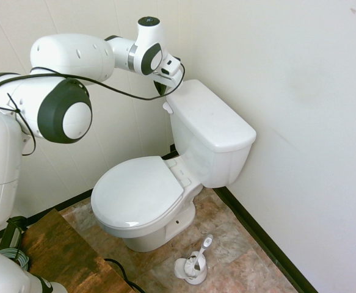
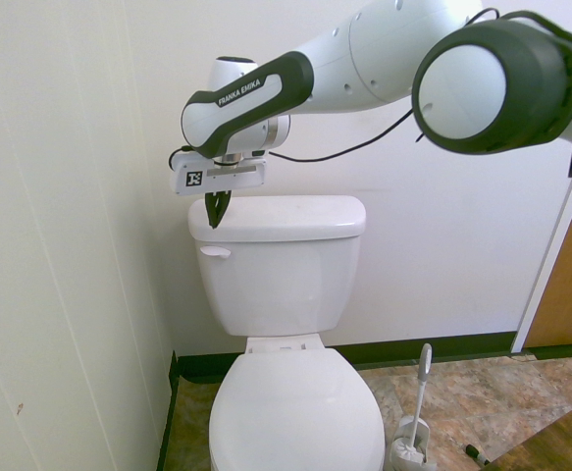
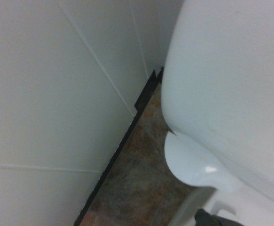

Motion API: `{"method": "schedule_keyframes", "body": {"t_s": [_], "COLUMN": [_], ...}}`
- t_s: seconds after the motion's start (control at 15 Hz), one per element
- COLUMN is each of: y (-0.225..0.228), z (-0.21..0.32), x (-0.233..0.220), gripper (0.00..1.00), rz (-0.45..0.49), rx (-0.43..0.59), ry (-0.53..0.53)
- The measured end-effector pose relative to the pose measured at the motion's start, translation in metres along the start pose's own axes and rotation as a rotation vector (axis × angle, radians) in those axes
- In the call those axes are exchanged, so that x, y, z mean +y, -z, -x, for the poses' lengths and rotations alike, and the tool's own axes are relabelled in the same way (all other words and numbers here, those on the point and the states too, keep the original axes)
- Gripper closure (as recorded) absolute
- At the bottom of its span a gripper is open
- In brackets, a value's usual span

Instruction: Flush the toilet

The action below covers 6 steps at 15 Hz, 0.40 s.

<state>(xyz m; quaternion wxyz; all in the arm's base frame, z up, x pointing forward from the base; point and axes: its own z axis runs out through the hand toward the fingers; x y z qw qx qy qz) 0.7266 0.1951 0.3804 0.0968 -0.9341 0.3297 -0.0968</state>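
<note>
The white toilet [image 1: 211, 131] stands in the corner with its seat lid [image 1: 138, 190] down. Its small white flush lever [image 1: 167, 108] sits at the tank's upper corner by the panelled wall. My gripper [image 1: 161, 88] hangs shut and empty just above that lever, beside the edge of the tank lid. From the other side, the gripper [image 2: 215, 218] points down a short way over the lever [image 2: 215, 252], not touching it. The wrist view shows the tank [image 3: 230, 70] close by, with wall and floor beside it.
The panelled wall [image 2: 70, 245] runs close along the lever side of the tank. A toilet-brush holder [image 1: 191, 267] stands on the floor in front of the bowl, also seen as the brush holder [image 2: 410, 453]. A wooden board [image 1: 55, 250] lies at the left.
</note>
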Motion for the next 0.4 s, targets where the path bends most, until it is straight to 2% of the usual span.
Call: {"method": "schedule_keyframes", "body": {"t_s": [0.4], "y": [0.014], "z": [0.011], "x": [0.055], "gripper": [1.0], "rz": [-0.018], "rx": [-0.022], "ry": [-0.031]}}
